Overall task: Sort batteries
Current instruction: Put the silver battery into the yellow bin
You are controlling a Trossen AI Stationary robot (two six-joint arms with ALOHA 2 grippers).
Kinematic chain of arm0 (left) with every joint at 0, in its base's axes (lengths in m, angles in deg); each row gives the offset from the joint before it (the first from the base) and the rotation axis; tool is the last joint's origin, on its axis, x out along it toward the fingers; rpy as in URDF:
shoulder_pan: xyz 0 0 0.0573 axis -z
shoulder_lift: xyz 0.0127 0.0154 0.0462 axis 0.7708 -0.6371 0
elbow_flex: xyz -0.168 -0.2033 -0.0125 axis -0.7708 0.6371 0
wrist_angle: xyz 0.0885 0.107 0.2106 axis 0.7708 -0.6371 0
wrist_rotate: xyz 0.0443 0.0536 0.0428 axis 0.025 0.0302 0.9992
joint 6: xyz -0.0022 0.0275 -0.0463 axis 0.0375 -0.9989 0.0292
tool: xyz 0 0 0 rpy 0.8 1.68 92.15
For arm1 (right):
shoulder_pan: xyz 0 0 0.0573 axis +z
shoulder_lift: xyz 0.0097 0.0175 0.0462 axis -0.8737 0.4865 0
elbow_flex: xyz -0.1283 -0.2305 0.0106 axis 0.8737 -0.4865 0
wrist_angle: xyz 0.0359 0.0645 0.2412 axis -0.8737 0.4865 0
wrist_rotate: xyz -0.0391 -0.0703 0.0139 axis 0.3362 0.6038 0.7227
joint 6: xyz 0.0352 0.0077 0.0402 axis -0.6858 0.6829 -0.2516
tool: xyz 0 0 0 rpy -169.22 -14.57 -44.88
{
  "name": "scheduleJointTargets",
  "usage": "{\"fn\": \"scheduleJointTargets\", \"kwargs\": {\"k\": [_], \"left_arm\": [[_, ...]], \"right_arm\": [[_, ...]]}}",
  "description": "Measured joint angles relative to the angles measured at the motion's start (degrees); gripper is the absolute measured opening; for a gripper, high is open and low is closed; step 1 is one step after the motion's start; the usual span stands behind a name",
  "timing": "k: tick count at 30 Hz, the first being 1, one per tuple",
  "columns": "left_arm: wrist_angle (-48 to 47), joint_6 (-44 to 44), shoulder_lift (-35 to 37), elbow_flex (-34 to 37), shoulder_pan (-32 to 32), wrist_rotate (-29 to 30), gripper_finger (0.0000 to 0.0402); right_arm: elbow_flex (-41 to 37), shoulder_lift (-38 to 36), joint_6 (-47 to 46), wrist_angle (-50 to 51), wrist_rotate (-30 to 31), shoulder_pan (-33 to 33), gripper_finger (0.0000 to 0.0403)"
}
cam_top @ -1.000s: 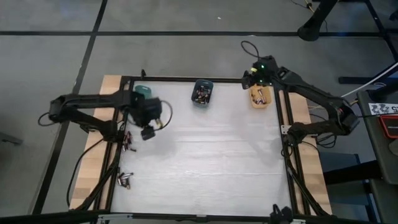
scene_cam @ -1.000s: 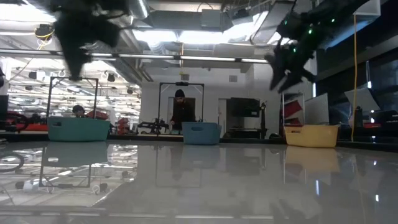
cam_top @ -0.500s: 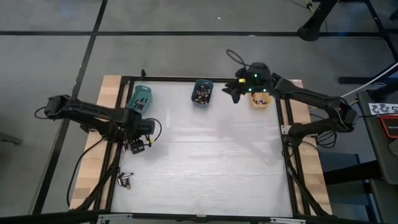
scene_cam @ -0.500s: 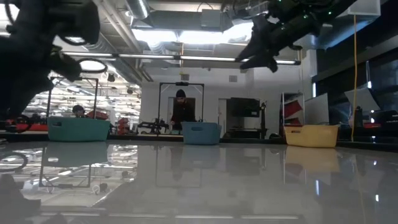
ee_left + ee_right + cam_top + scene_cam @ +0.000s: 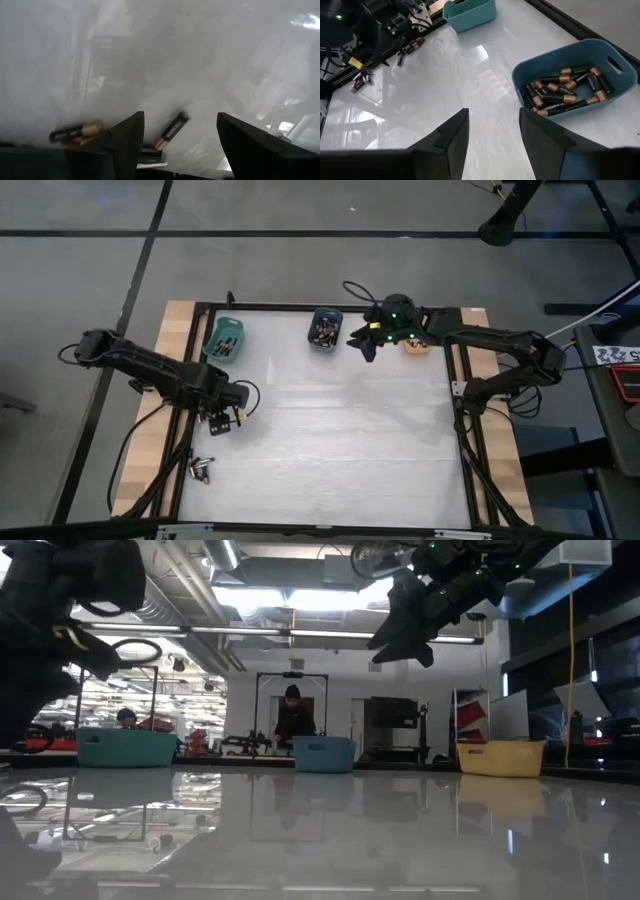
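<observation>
The small black cylindrical batteries with coppery bands [image 5: 172, 131] lie loose at the glossy white bench's [image 5: 330, 440] left edge. The left gripper [image 5: 222, 420] hovers over them, fingers apart and empty. At the frame's upper left the rounded teal bin [image 5: 223, 340] holds a few cells; the rounded blue bin [image 5: 575, 75], upper centre, holds many. The right gripper [image 5: 362, 344] hangs beside it, open and empty. The orange bin [image 5: 500, 756] shows whole only in the low view.

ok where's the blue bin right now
In the high view the blue bin sits at the table's far edge, middle, between the teal bin and the right gripper, holding batteries.
</observation>
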Motion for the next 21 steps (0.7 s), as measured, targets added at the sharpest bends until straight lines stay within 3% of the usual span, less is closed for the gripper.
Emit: {"fn": "scheduleJointTargets", "kwargs": {"k": [6,13,21], "left_arm": [[3.05,-5.08,-0.31,-0.48,2.63,0.08,0.0239],[7.66,-5.27,-1.22,-7.94,5.06,2.12,0.0239],[6.15,5.89,-3.32,-10.29,17.2,-4.17,0.0239]], "right_arm": [[0.0,0.0,0.15,-0.36,0.07,-0.19,0.0175],[0.0,0.0,0.36,-0.38,2.95,-0.17,0.0175],[-0.02,0.0,0.84,-0.36,3.03,-0.17,0.0175]]}}
